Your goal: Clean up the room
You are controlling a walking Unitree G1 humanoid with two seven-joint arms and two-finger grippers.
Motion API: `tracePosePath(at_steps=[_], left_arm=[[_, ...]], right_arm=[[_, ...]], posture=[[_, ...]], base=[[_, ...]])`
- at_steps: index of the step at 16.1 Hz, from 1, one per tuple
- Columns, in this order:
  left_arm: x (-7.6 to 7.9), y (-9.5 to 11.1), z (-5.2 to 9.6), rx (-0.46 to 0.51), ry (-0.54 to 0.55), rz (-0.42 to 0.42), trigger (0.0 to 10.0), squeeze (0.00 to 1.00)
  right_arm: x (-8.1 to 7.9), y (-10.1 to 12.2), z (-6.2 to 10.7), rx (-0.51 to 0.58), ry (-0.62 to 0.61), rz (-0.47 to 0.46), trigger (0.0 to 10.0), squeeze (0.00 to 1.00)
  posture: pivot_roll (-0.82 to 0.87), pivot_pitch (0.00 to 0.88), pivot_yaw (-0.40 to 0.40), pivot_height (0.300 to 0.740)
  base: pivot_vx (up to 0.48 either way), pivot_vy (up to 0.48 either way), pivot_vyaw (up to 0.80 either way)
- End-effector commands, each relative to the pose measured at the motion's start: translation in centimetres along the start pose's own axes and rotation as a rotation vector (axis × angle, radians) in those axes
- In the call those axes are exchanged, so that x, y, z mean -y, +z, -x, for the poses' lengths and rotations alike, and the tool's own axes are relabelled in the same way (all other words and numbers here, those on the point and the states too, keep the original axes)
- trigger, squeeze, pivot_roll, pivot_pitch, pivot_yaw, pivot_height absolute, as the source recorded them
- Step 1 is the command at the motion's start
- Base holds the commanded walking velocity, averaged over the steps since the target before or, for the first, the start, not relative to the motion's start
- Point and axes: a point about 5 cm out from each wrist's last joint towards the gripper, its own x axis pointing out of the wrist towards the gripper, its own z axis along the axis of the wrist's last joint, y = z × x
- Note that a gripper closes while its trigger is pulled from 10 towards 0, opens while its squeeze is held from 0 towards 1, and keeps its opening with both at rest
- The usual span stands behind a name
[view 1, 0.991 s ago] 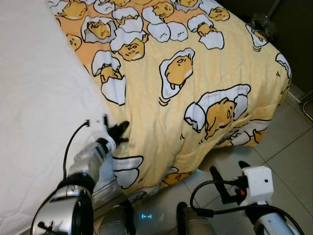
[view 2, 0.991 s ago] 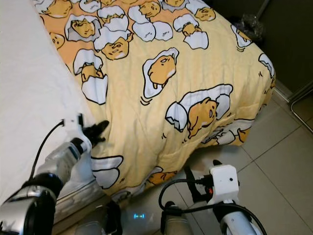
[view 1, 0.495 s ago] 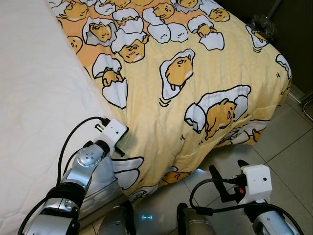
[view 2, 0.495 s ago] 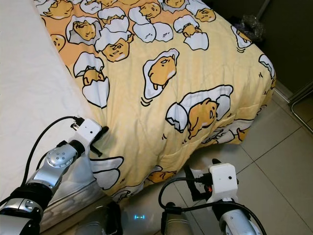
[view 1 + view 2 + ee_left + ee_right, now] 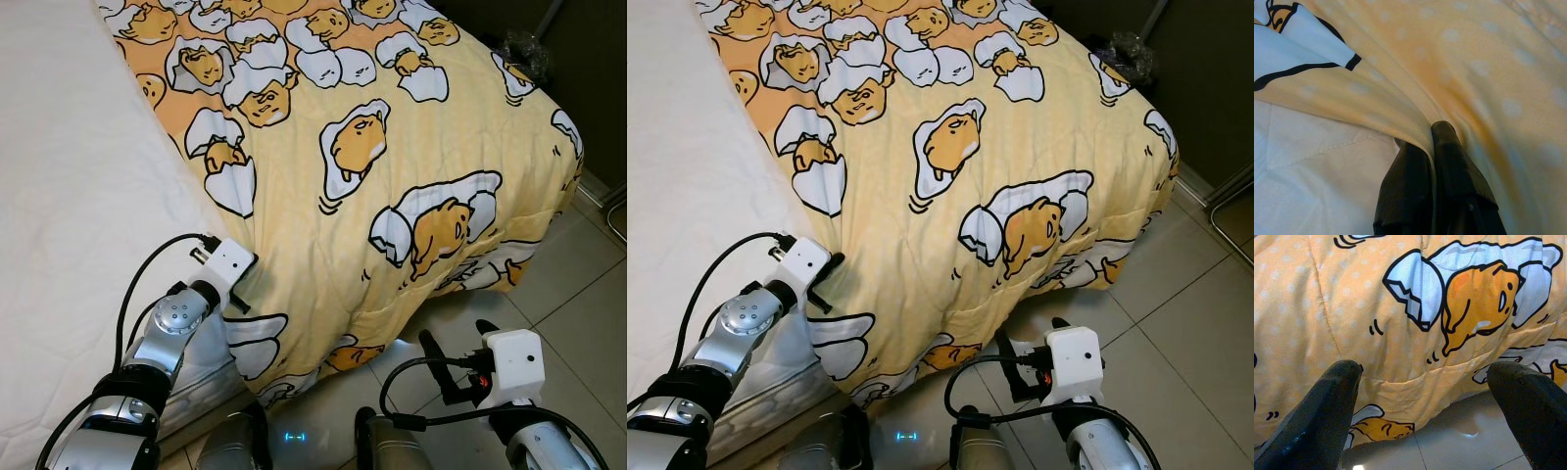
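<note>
Pinching blanket, left end effector

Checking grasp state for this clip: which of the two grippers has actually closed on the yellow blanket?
The left gripper, its fingers pinched shut on the yellow blanket's edge beside the white sheet. The right gripper hangs open above the floor, touching nothing.

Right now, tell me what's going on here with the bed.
The robot stands at the side of a bed, working on the yellow cartoon-print blanket. Its left hand is shut on the blanket's edge, where the blanket meets the white sheet. The right hand is open, hanging low above the tiled floor and facing the part of the blanket that drapes over the bed's side. The blanket covers the bed's right half; the sheet lies bare on the left.
</note>
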Motion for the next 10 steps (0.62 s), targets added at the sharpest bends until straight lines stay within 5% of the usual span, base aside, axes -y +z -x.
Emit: tracePosePath(at_steps=[1, 4, 5, 6, 10], left_arm=[[2.4, -1.3, 0.2, -0.049, -0.097, -0.014, 0.0, 0.00], [2.4, -1.3, 0.2, -0.049, -0.097, -0.014, 0.0, 0.00], [0.9, -2.3, 0.8, -0.122, 0.033, -0.134, 0.0, 0.00], [-1.9, -3.2, 1.4, -0.190, 0.270, 0.090, 0.0, 0.00], [-3.6, -3.1, 1.8, -0.190, 0.335, 0.028, 0.0, 0.00]], right_arm=[[0.0, -0.4, 0.3, -0.018, -0.003, -0.003, 10.0, 0.00], [0.0, -0.4, 0.3, -0.018, -0.003, -0.003, 10.0, 0.00], [-0.2, -0.1, -0.4, -0.003, 0.008, -0.004, 10.0, 0.00], [-0.6, 0.3, -1.3, 0.019, 0.027, -0.006, 10.0, 0.00], [-0.6, 0.3, -1.5, 0.023, 0.030, -0.006, 10.0, 0.00]], posture=[[-0.31, 0.210, -0.006, 0.740], [-0.31, 0.210, -0.006, 0.740], [-0.29, 0.192, -0.009, 0.740], [-0.29, 0.190, -0.009, 0.740], [-0.28, 0.183, -0.005, 0.740]], base=[[0.000, 0.000, 0.00], [0.000, 0.000, 0.00], [0.000, 0.000, 0.00], [0.000, 0.000, 0.00], [0.000, 0.000, 0.00]])
